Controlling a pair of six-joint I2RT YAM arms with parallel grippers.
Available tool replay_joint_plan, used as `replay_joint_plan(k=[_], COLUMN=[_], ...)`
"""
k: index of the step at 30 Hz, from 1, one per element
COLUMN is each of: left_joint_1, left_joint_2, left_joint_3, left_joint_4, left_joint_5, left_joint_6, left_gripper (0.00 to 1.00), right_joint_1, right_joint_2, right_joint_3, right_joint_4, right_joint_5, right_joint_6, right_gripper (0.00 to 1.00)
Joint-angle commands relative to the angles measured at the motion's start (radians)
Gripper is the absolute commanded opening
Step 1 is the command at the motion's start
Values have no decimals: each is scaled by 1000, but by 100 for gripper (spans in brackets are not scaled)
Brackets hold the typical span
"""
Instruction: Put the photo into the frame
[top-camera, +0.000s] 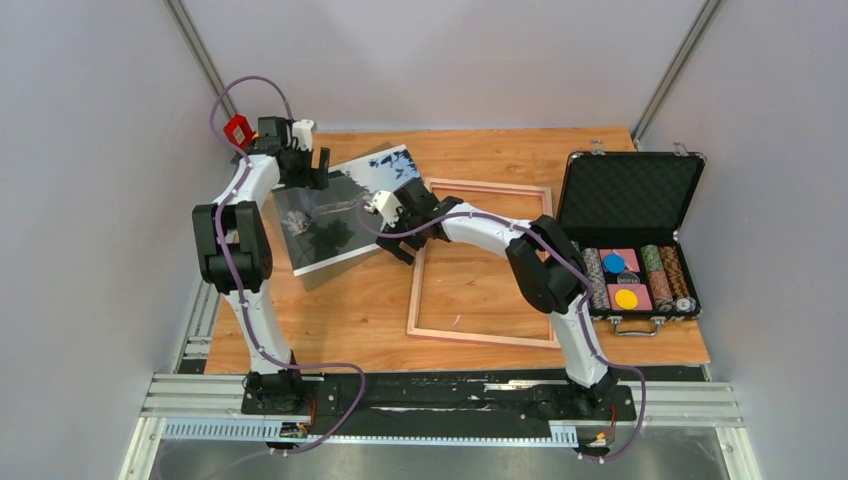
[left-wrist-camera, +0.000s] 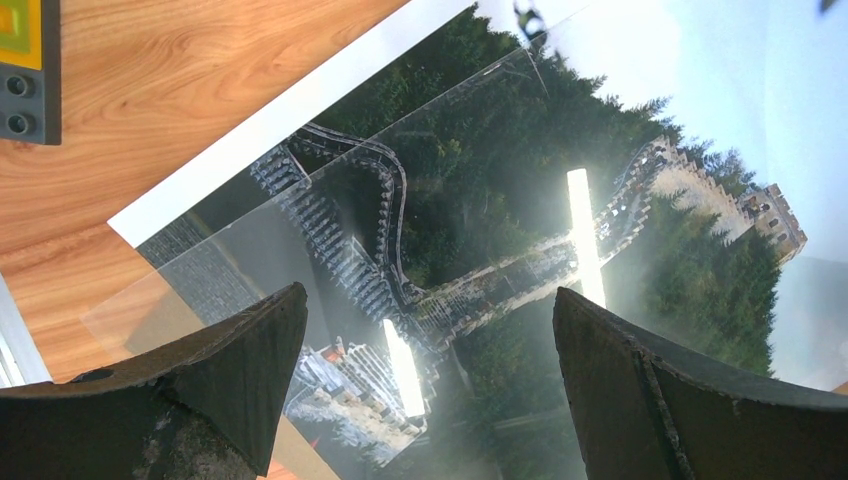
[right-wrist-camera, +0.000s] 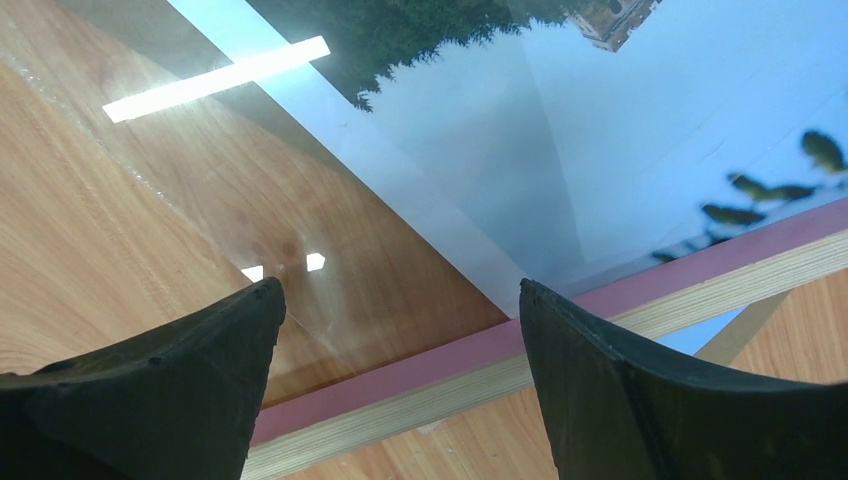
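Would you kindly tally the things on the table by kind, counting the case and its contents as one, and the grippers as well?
photo: 1
clear sheet lying over it: 1
frame: 1
black case: 1
red-and-yellow object: 1
Grippers: 2, the left gripper and the right gripper, both open
Total: 7

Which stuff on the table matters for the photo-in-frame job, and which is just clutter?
Job:
photo
frame
clear sheet lying on the photo

Lying about:
open black case
poker chips inside it
red-and-yellow object
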Motion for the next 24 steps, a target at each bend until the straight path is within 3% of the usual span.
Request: replay_joint_plan(k=[1,16,24], left_joint_1=[4,1,-5], left_joint_2=[14,135,278], left_joint_3=[22,167,384], left_joint_4=[28,10,-10], left_joint_5=[19,37,9], left_joint_6=[-7,-28,-94], left_gripper=[100,100,100], right_joint_1=[-27,-27,-11], right_joint_2=[-24,-75,-47], right_joint_3=[3,-60,-38], right_joint_4=[-82,-95,-96], right_joint_5=[59,-27,-41], right_joint_6=[33,40,35], right_gripper=[92,97,96])
